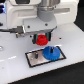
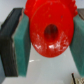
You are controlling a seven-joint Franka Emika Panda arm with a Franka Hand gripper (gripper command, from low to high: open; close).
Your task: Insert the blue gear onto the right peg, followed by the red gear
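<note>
Fingers [image 2: 47, 47]: pinching the red gear [image 2: 50, 31], pads on both sides, above the desk [image 1: 15, 62].
Blue gear [image 1: 51, 53]: already down on the plate [image 1: 33, 58], just below the fingers.
Key relation: red gear hangs slightly off the blue hub; peg visible.

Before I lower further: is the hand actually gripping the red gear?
Touching. In the wrist view the hand has its pads pressed against both sides of the red gear, with no gap visible.
</note>
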